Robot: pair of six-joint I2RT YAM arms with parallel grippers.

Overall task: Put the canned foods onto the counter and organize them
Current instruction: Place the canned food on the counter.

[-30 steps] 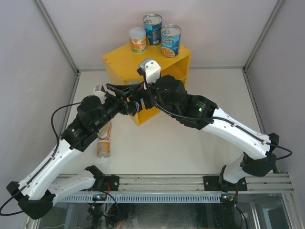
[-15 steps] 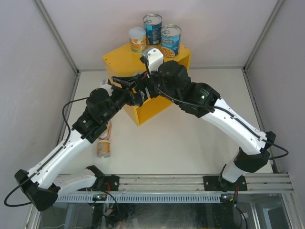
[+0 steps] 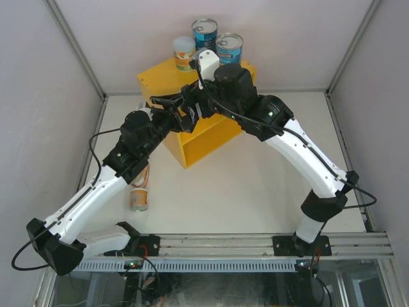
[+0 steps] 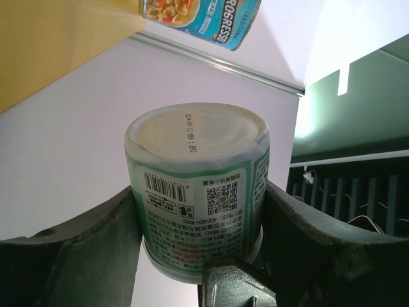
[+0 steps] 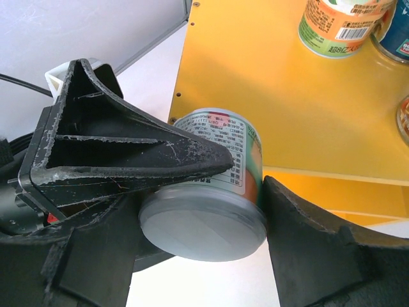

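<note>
left gripper (image 4: 201,195) pinches the small can (image 4: 192,134) across its body, held in the air at the near left edge of the counter (image 5: 255,83) top. right gripper (image 5: 198,204) appears clamped on the same can. risk: with two grips, opposed arm motion or a badly timed release could twist or drop it, or topple the three cans (image 3: 206,39) along the far edge.
</note>
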